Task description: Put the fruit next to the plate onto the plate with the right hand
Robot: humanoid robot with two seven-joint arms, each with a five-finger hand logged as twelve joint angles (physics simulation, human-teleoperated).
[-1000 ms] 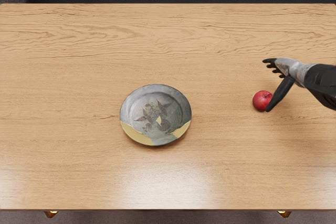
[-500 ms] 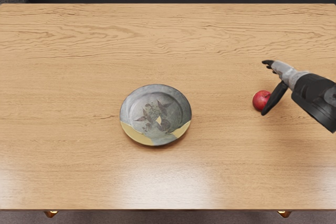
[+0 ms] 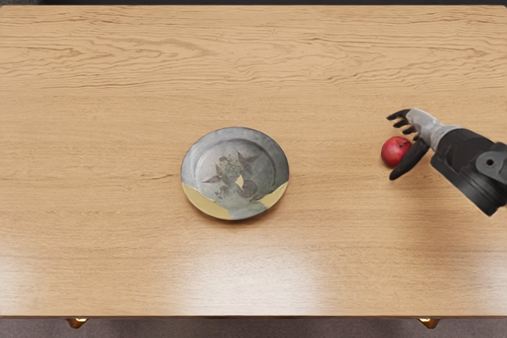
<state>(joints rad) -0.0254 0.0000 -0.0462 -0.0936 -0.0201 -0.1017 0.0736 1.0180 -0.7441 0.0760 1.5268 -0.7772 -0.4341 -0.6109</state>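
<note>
Red against pale wood, the fruit (image 3: 394,150) sits on the surface (image 3: 119,77) well to the right of the plate (image 3: 188,172) and apart from it. My right hand (image 3: 417,140) is just beside the fruit's right side, with the fingers (image 3: 399,119) spread above its far edge and the thumb reaching down past its near edge. It cups the fruit without closing on it, and I cannot tell whether any finger touches the skin.

I judge the step in hand to be the grasp. To do it well I would bring the palm a little further left so the fruit sits deep between fingers and thumb, then curl both sides in together. A one-sided push could roll something this round and smooth away across the wood. Once it is held firmly I would lift it clear before carrying it left.

I count one fruit, one plate and one hand in view.
</note>
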